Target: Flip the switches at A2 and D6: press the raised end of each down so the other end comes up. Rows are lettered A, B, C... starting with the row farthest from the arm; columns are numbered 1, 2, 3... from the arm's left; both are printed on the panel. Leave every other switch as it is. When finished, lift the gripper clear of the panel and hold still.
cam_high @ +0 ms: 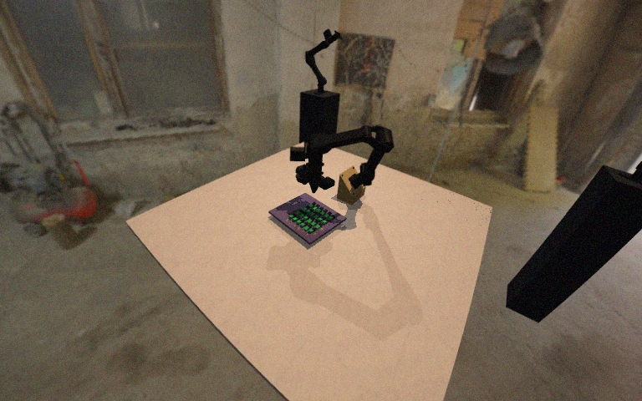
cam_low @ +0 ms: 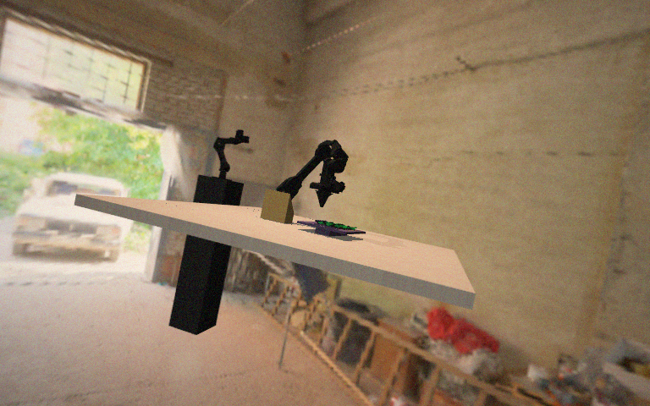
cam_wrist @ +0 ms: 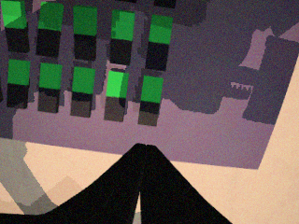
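Note:
My gripper (cam_high: pixel 314 190) (cam_low: pixel 322 205) (cam_wrist: pixel 144 153) is shut and empty. It points down and hangs above the near edge of the purple switch panel (cam_high: pixel 283 208) (cam_low: pixel 330 232) (cam_wrist: pixel 201 140). In the wrist view its tips appear just below the rightmost switch (cam_wrist: pixel 151 89) of the nearest row, with a gap between. That switch has a green far half and a dark near half. No printed labels show in the wrist view, so I cannot confirm which switch is D6. A2 is outside the wrist view and too small to judge in the top and exterior views.
A tan wedge-shaped block (cam_high: pixel 348 191) (cam_low: pixel 276 206) stands on the table (cam_high: pixel 226 226) (cam_low: pixel 168 215) beside the panel, close to the arm's base. A second arm (cam_high: pixel 311 58) (cam_low: pixel 221 155) stands on a black pedestal (cam_high: pixel 318 111) (cam_low: pixel 211 190) beyond the table.

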Tool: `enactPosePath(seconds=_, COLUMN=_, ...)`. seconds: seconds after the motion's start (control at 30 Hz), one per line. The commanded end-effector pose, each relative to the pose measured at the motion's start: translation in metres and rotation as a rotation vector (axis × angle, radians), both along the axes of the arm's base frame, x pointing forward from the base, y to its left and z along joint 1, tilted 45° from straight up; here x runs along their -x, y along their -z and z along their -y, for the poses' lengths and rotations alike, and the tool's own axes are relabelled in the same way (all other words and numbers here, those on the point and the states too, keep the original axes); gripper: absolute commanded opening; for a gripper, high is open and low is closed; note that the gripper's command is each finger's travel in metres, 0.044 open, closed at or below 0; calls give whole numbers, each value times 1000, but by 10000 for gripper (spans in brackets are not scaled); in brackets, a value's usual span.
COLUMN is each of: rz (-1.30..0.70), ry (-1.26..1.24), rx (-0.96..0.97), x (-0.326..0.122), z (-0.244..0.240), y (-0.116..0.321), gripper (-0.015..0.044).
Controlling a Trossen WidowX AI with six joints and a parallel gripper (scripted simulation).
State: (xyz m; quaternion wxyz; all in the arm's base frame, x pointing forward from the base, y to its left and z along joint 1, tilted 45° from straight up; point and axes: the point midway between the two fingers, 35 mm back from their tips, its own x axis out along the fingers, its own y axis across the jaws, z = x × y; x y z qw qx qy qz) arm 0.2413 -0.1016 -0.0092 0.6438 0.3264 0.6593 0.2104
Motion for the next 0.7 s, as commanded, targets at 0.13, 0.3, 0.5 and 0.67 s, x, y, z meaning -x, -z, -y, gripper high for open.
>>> enactPosePath(seconds=0.13, rz=29, ry=-9, rx=12, x=8, z=-13, y=15, gripper=0)
enactPosePath(seconds=0.3, rz=39, ry=0, rx=12, x=8, z=-25, y=26, gripper=0)
enactPosePath(seconds=0.5, rz=39, ry=0, rx=12, x=8, z=-33, y=34, gripper=0)
enactPosePath(seconds=0.67, rz=39, ry=0, rx=12, x=7, z=-36, y=37, gripper=0)
